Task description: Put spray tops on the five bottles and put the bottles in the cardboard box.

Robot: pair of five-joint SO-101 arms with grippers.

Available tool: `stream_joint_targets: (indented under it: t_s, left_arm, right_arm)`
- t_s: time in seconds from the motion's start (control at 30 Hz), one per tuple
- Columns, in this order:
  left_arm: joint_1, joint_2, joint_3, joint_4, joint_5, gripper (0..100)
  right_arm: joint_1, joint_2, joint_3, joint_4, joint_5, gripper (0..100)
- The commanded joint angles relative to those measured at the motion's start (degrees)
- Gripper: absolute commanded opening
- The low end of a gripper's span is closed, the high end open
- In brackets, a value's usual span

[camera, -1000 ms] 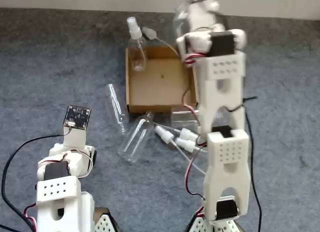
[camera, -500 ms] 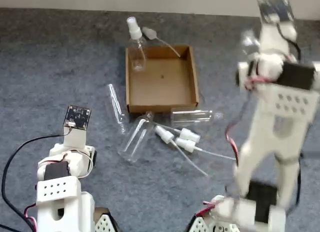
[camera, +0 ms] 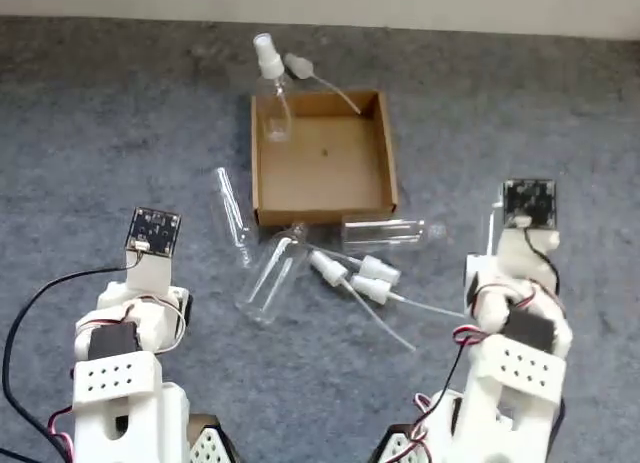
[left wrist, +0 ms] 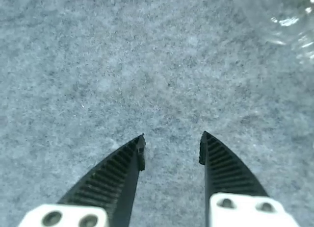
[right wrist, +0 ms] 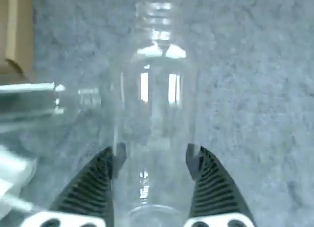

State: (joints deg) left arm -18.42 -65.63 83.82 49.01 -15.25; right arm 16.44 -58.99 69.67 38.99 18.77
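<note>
Right gripper [right wrist: 153, 156]: is clamping the body of a clear uncapped bottle [right wrist: 157, 89], at 4 o'clock from the cardboard box [camera: 256, 168].
Left gripper [left wrist: 171, 148]: fingers are standing apart around nothing, over grey carpet [left wrist: 98, 65], at 8 o'clock from the box.
Capped bottle [camera: 272, 103]: is standing in the box's 11 o'clock corner.
Lying bottle [camera: 383, 231]: is resting just beside the box's 5 o'clock corner.
Second lying bottle [camera: 268, 278]: is lying at 7 o'clock.
Spray tops [camera: 375, 272]: are lying clustered at 6 o'clock.
Lone spray top [camera: 298, 65]: is lying at 12 o'clock.
</note>
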Motion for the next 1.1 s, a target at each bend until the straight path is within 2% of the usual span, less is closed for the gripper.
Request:
stream_joint_targets:
  t_s: [0.0, 0.1, 0.2, 0.4, 0.67, 0.83, 1.0, 1.07]
  left_arm:
    - [-0.8, -0.9, -0.2, -0.8, 0.1, 17]
    - [-0.8, -0.9, -0.2, -0.8, 0.1, 17]
    - [-0.8, -0.9, 0.4, -1.1, 0.1, 17]
    - [3.0, -0.9, 3.6, -6.4, 0.1, 17]
    - [10.2, -0.9, 4.5, -10.7, 0.0, 17]
    - [11.1, -1.2, 4.7, -13.0, 0.1, 17]
    - [11.5, -9.4, 5.5, -12.9, 0.3, 17]
    - [11.2, -14.8, 6.5, -11.3, 2.5, 17]
  right_arm:
    - [-2.5, -1.0, 3.9, -17.9, 0.2, 0.9]
    - [-3.8, -0.5, 9.2, -28.7, 0.2, 0.9]
    - [-3.8, -0.6, 15.3, -31.3, 0.2, 1.0]
    - [-3.6, -0.7, 21.5, -31.3, 0.2, 1.0]
    - [-3.5, -0.7, 22.4, -31.2, 0.2, 1.0]
    - [-3.5, -0.7, 25.4, -31.3, 0.2, 0.6]
    - [-3.6, -0.8, 25.7, -31.3, 0.1, 0.5]
    - [-3.6, -0.8, 25.7, -31.2, -0.3, 0.5]
